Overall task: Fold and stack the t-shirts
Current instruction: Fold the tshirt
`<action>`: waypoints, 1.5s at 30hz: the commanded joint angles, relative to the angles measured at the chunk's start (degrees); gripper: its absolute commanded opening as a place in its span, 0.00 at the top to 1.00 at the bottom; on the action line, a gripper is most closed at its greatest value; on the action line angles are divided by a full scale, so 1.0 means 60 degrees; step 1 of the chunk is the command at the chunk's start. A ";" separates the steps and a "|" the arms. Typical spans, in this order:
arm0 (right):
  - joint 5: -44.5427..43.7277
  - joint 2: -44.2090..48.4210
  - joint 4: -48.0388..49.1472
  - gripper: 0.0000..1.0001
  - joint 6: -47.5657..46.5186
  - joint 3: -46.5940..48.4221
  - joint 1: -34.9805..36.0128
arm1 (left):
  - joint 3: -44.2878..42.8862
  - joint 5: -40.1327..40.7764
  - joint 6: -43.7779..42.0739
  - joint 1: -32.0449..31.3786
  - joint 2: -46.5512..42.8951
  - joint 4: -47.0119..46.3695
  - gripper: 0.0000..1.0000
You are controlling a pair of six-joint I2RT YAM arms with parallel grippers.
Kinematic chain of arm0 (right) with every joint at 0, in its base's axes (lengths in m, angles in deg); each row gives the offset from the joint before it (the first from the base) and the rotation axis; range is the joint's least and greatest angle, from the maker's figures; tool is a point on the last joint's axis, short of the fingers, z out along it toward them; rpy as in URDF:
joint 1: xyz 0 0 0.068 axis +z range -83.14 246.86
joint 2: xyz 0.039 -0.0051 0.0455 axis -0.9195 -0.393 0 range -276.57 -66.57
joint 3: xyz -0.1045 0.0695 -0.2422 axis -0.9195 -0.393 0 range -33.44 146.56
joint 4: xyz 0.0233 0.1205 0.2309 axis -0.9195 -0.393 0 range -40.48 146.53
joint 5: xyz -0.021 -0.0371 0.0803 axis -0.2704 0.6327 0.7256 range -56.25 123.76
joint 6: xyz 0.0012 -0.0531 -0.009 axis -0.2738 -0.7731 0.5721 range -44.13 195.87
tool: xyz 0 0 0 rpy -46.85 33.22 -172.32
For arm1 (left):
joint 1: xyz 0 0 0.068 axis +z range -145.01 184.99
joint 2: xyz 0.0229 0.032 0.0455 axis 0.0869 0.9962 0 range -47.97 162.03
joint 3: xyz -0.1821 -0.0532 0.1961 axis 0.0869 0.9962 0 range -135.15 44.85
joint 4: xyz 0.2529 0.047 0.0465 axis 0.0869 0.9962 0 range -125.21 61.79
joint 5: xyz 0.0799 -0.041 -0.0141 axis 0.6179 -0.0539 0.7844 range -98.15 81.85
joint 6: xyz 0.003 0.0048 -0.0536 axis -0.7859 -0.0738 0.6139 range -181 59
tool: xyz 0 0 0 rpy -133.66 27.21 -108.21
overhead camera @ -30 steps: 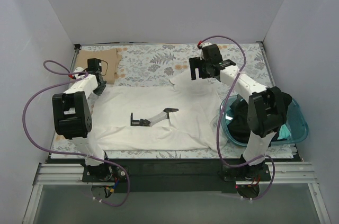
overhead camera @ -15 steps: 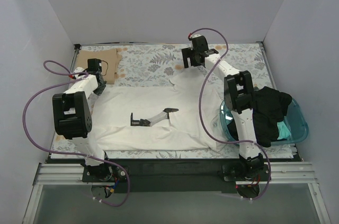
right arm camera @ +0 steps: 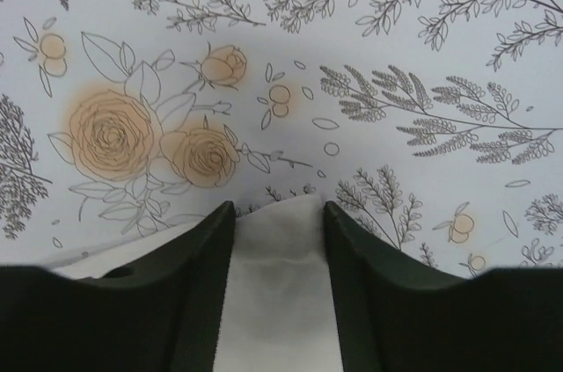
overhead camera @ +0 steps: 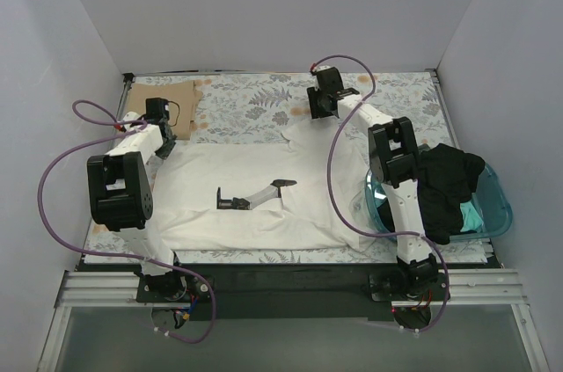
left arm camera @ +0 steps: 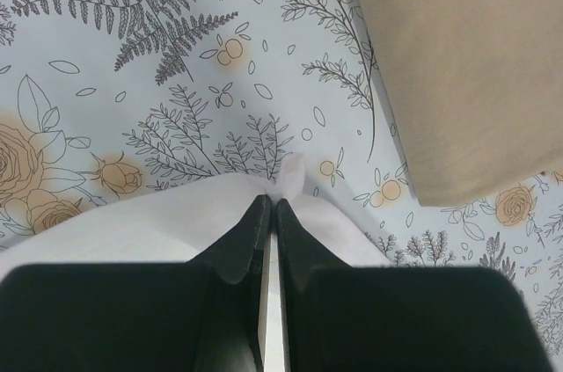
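Note:
A white t-shirt (overhead camera: 211, 170) with a dark print lies spread on the floral tablecloth. My left gripper (overhead camera: 165, 142) is at the shirt's far left corner. The left wrist view shows this gripper (left arm camera: 268, 205) shut on a pinch of the white cloth (left arm camera: 290, 180). My right gripper (overhead camera: 317, 113) is at the shirt's far right corner. In the right wrist view that gripper (right arm camera: 277, 207) has its jaws apart, one on each side of a tongue of white cloth (right arm camera: 277, 266) lying between them.
A tan cardboard sheet (overhead camera: 163, 104) lies at the far left, and also shows in the left wrist view (left arm camera: 457, 64). A teal bin (overhead camera: 497, 205) at the right holds dark garments (overhead camera: 449, 183). White walls close in the table.
My right arm has reached left and down to the shirt's far corner, and its jaws have narrowed around the cloth. The left arm has not moved.

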 commanded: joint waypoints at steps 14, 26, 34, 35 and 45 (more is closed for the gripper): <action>0.0485 0.1854 -0.0344 0.99 -0.0480 -0.1218 0.0284 | 0.0341 0.0111 -0.0034 -0.0004 -0.0977 -0.0104 1.00; 0.0046 0.6406 0.1150 0.99 -0.0481 -0.6255 0.0988 | 0.1468 -0.0079 0.0054 0.0010 -0.2309 -0.0352 1.00; 0.0251 0.8944 0.1195 0.99 -0.0335 -0.8483 0.1340 | 0.2698 -0.0255 0.0141 0.0010 -0.3846 -0.0660 1.00; 0.0251 0.9381 0.1209 0.99 -0.0291 -0.8702 0.1413 | 0.2786 -0.0240 0.0170 0.0010 -0.3950 -0.0646 1.00; -0.0071 1.1699 0.0683 0.99 -0.0027 -1.0330 0.1442 | 0.3768 0.0023 0.0624 0.0010 -0.5107 -0.0616 1.00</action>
